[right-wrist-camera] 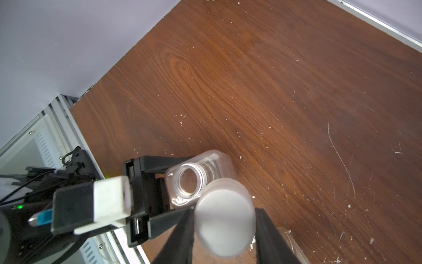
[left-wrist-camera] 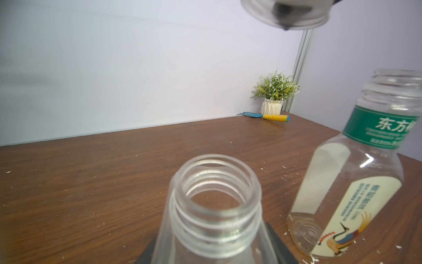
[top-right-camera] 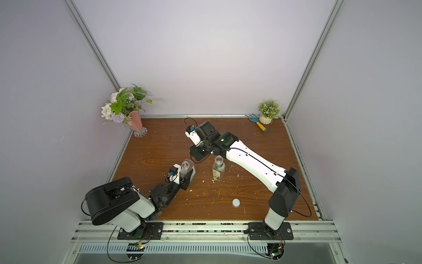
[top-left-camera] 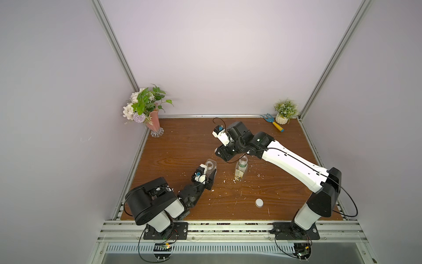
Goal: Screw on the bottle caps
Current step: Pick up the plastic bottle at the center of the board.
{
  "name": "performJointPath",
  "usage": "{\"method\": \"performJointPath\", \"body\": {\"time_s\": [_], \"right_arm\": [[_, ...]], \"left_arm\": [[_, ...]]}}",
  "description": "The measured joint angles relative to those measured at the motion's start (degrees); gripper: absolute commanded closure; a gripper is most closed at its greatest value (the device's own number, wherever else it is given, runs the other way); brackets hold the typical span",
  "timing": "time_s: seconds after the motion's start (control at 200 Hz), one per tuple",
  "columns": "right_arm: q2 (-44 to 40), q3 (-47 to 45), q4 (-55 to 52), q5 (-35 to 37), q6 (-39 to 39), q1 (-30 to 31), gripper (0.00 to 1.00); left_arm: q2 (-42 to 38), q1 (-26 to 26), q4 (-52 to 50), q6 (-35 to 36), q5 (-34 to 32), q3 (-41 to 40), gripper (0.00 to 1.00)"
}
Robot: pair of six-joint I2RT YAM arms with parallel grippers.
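One cap [right-wrist-camera: 225, 217] is pinched in the right hand [top-left-camera: 222, 155], in the air just left of the round bottle [top-left-camera: 241, 170], which stands uncapped on the table [top-left-camera: 182, 146]. Left hand [right-wrist-camera: 182, 184] grips the uncapped square bottle [top-left-camera: 210, 164], farther left. Second cap [top-left-camera: 259, 202] lies well in front of the round bottle.

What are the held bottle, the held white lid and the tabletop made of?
Bottle: likely clear glossy plastic; see-through, threads moulded at the neck.
Cap: probably matt white plastic; opaque, no glare.
Table: wood or wood-look laminate; brown grain, a knot, pale scratches.
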Motion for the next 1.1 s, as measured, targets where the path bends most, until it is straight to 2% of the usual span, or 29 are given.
{"method": "performJointPath", "body": {"time_s": [0.11, 0.285, 0.505, 0.736, 0.871, 0.981, 1.101], "right_arm": [[1.9, 1.8, -0.8, 0.0, -0.2, -0.3, 0.71], [2.9, 3.5, -2.7, -0.1, -0.5, -0.3, 0.71], [3.3, 4.9, -4.2, -0.1, -0.9, -0.3, 0.72], [3.5, 6.0, -6.3, -0.2, -0.9, -0.3, 0.72], [4.9, 7.5, -7.0, -0.4, -1.1, -0.3, 0.72], [6.2, 8.3, -7.5, -0.7, -1.4, -0.3, 0.73], [7.0, 8.3, -8.3, -1.9, -2.0, -0.3, 0.73]], "left_arm": [[0.0, 0.2, -0.5, 0.6, 1.0, -0.2, 0.27], [0.7, 0.3, -0.9, 0.8, 2.0, -2.3, 0.21], [2.9, 0.3, 1.5, 0.4, 2.1, -2.5, 0.23], [11.8, 0.4, 2.2, 0.2, -1.1, -2.6, 0.28], [12.9, 0.6, 2.2, 0.4, -2.3, -2.6, 0.3], [12.7, 2.6, 2.2, 0.4, -0.7, -2.6, 0.32], [11.8, 6.3, 2.2, 0.2, 3.9, -2.6, 0.32]]}}
